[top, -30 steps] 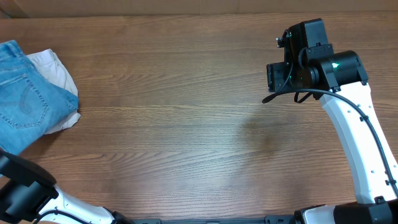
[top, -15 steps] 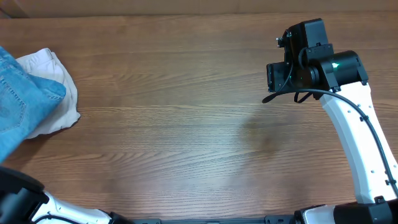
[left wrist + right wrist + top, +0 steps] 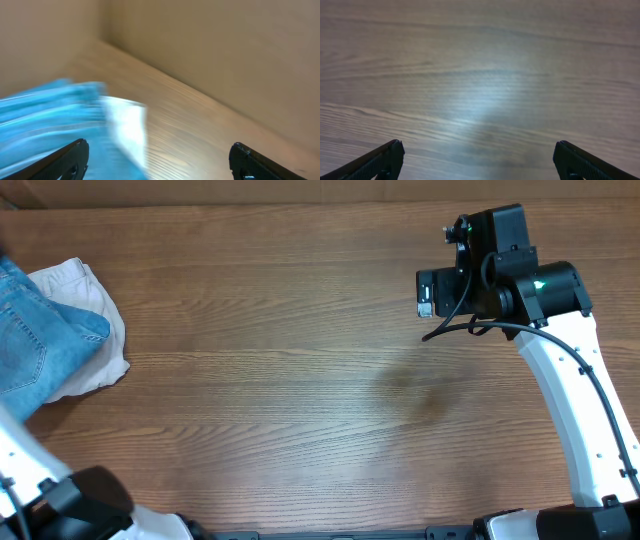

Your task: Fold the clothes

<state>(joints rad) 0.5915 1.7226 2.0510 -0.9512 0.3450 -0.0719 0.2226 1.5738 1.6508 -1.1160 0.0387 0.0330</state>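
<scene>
Overhead, jeans (image 3: 30,350) lie on a white garment (image 3: 100,320); left claw (image 3: 159,160) and right claw (image 3: 479,160) both gape empty.

Wooden table (image 3: 300,380), brown, grain running left to right, fills the overhead view. Plain tan wall (image 3: 225,50) meets it along one edge. Soft pale glare (image 3: 485,102) on the tabletop in the right wrist view; light otherwise even.

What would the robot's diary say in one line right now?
jeans: far left, partly on white garment | left pincer: open, empty | right pincer: open, empty, above bare table
</scene>
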